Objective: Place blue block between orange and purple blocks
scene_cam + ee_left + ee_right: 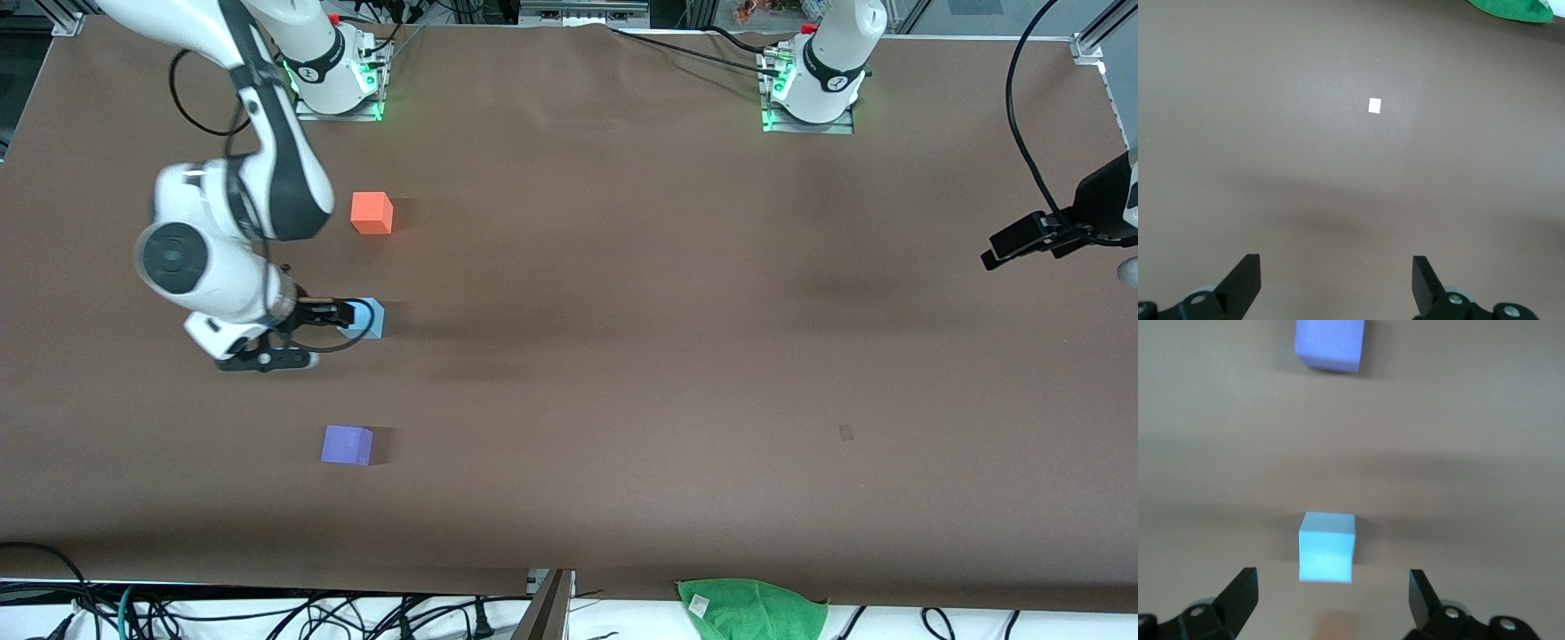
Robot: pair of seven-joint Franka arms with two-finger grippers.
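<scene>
Blue block between its neighbours

Right end effector open above blue block, with orange block at 12 o'clock, purple block at 6; left end effector open, waiting.

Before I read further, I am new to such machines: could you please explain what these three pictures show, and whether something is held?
Two robot arms stand at a brown table. One picture looks down from across the table; the other two come from cameras on each arm's wrist. Three cubes lie in a line: the orange block nearest the bases, the blue block in the middle, the purple block nearest the front camera. The right tool is open over the blue block, holding nothing. The left tool waits open at its end, also holding nothing.
</scene>
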